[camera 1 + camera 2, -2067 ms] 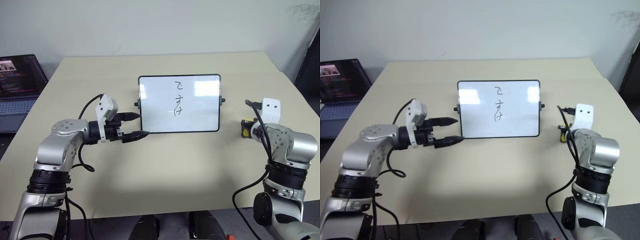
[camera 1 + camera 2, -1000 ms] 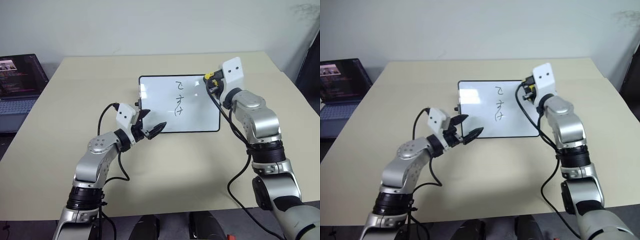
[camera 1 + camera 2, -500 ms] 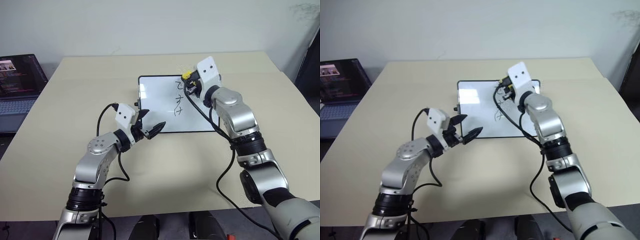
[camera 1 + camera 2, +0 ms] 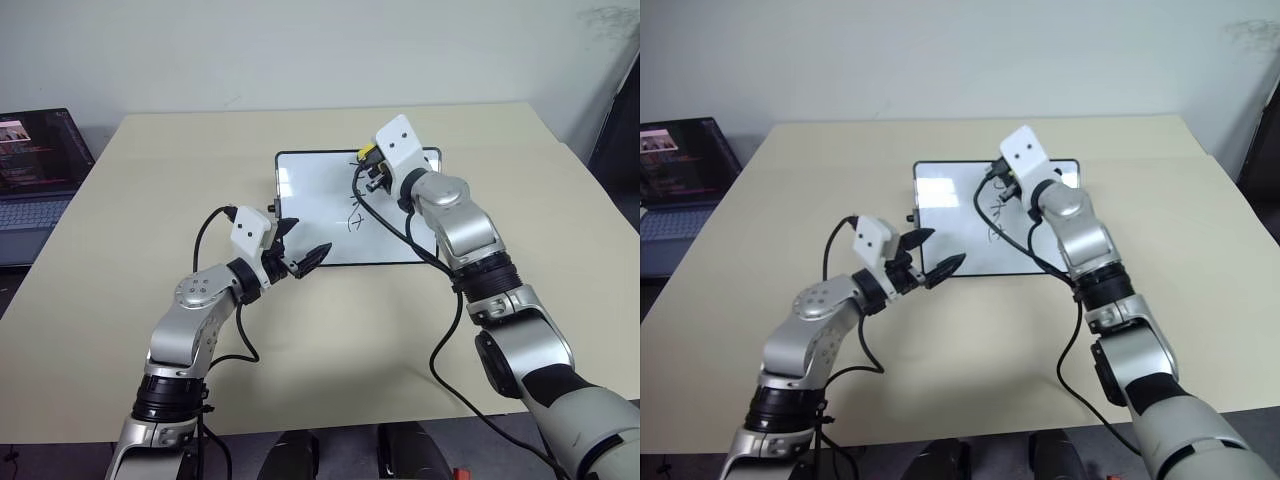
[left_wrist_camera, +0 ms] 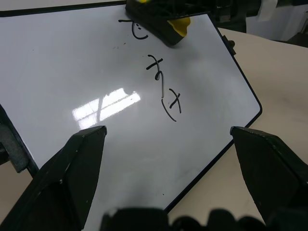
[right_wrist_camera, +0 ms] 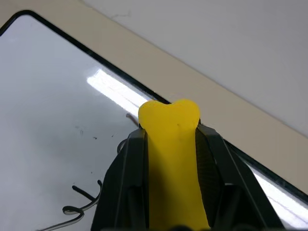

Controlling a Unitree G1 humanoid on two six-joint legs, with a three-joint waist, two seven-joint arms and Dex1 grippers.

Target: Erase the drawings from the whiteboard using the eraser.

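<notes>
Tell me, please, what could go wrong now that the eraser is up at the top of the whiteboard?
The whiteboard stands propped and unheld: the left gripper is open near its lower corner, so a push might tip or slide it. The right gripper pinches the eraser by its sides, so it could twist loose. The drawings run down in a column; one short wipe may leave the lower ones.

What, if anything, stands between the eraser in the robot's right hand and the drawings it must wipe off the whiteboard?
Nothing visible. The right hand holds the eraser at the top of the drawings on the whiteboard; the open left hand waits beside the board's lower left corner.
</notes>
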